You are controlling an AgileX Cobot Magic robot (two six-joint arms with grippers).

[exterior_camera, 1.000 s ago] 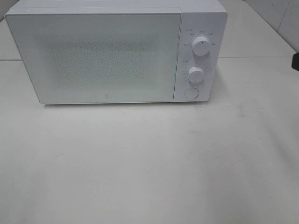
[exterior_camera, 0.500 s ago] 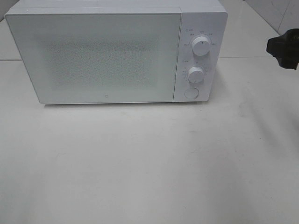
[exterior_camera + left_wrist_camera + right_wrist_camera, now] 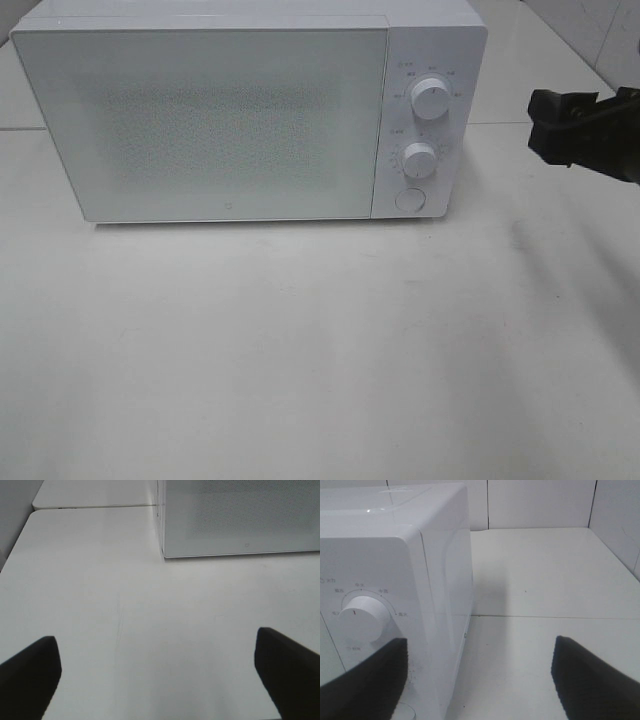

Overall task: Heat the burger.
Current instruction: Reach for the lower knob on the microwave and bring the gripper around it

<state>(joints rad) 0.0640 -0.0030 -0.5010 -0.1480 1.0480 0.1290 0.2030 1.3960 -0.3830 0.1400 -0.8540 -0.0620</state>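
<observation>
The burger is out of view in every frame. A white microwave (image 3: 230,120) stands at the back of the table with its door shut, and its frosted door lets nothing inside show. My right gripper (image 3: 545,125) hangs open to the right of the control panel, level with the upper knob (image 3: 430,98). In the right wrist view its dark fingers (image 3: 365,680) frame the microwave's corner (image 3: 435,580) and that knob (image 3: 362,617); nothing sits between them. My left gripper (image 3: 157,675) is open over bare table, short of the microwave's front left corner (image 3: 162,555).
Below the upper knob sit a second knob (image 3: 420,160) and a round door button (image 3: 409,200). The white table (image 3: 300,350) stretches in front of the microwave. A tiled wall (image 3: 540,502) rises behind the table on the right.
My right gripper has come in from the right edge of the exterior view, moving left toward the microwave's control panel. Nothing else has moved.
</observation>
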